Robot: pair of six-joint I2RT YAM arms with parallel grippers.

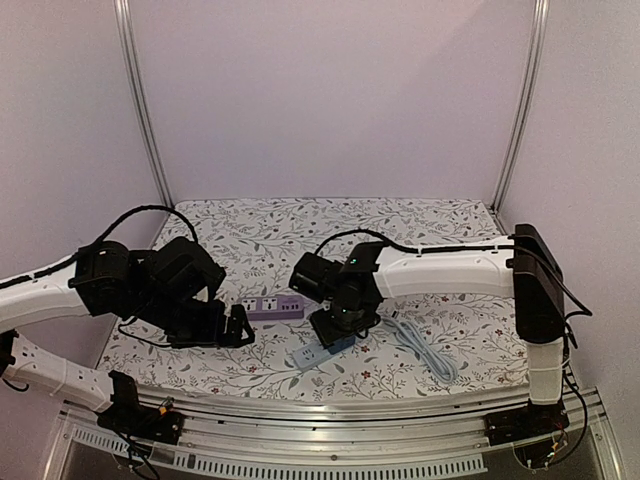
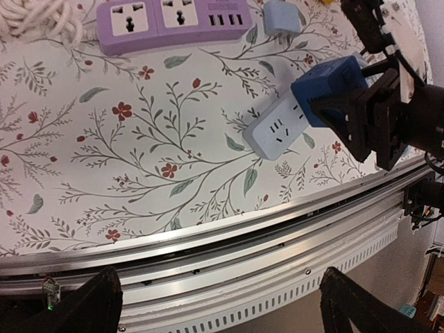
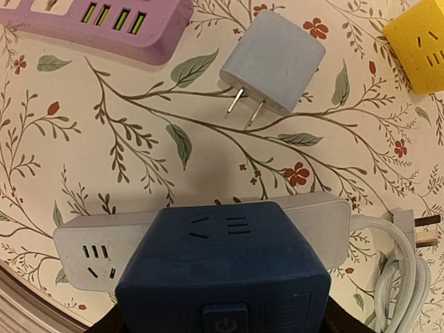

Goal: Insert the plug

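Overhead, your left claw (image 1: pixel 238 326) stood open, left of the right claw (image 1: pixel 340 320). Left wrist: the right claw gripped the blue plug (image 2: pixel 329 82) over the white strip (image 2: pixel 276 133), near the tabletop (image 2: pixel 139 173) edge. Right wrist: pins hidden; a skewed push could skid the strip.

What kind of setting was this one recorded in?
Most likely a lab robot cell, not a home: bare white panels framed by aluminium posts, a metal mounting rail along the near edge, and a purple power strip and white power strip laid on a floral tablecloth as props.
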